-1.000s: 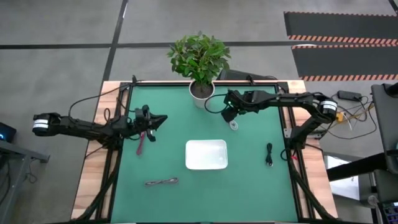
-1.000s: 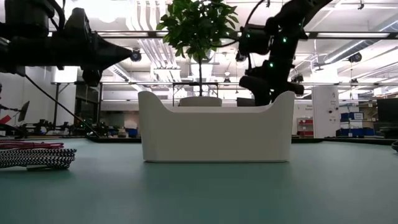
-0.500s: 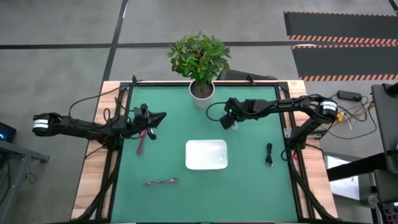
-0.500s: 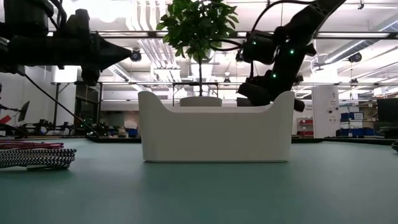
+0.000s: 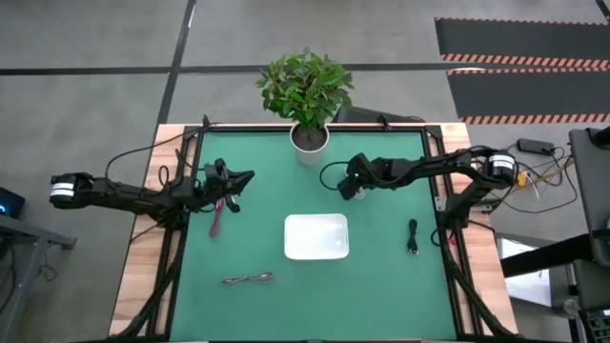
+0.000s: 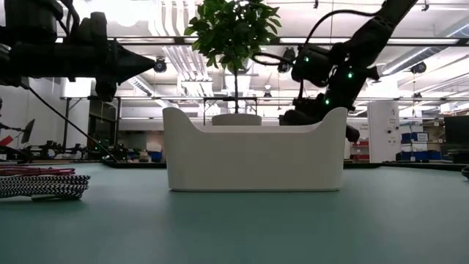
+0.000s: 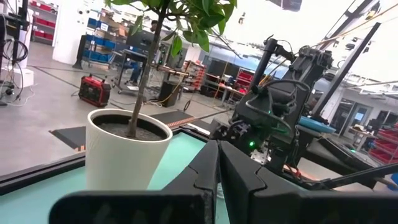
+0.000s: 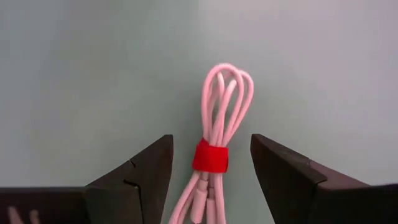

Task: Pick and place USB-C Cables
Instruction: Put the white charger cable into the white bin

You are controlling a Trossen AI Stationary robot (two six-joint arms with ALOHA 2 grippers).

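Right tool straddling the white cable, fingers apart, not yet gripping.

My right tool (image 8: pixel 211 180) hangs low over the white cable (image 8: pixel 217 134), which lies on the green table (image 8: pixel 93 62) behind the tray (image 5: pixel 316 236), near the plant pot (image 5: pixel 309 139); a dark finger stands open on each side of the bundle's red strap (image 8: pixel 209 158). To grip well, I judge I should centre on the strap, where the strands are bound tight, and drop until the tips meet the mat before closing; the loose glossy loops beyond it would likely splay. Cable is thin, smooth and looped; mat is matte and flat; tray is rigid with rounded walls. My left tool (image 5: pixel 246 178) waits closed above the pink cable (image 5: pixel 215 220).
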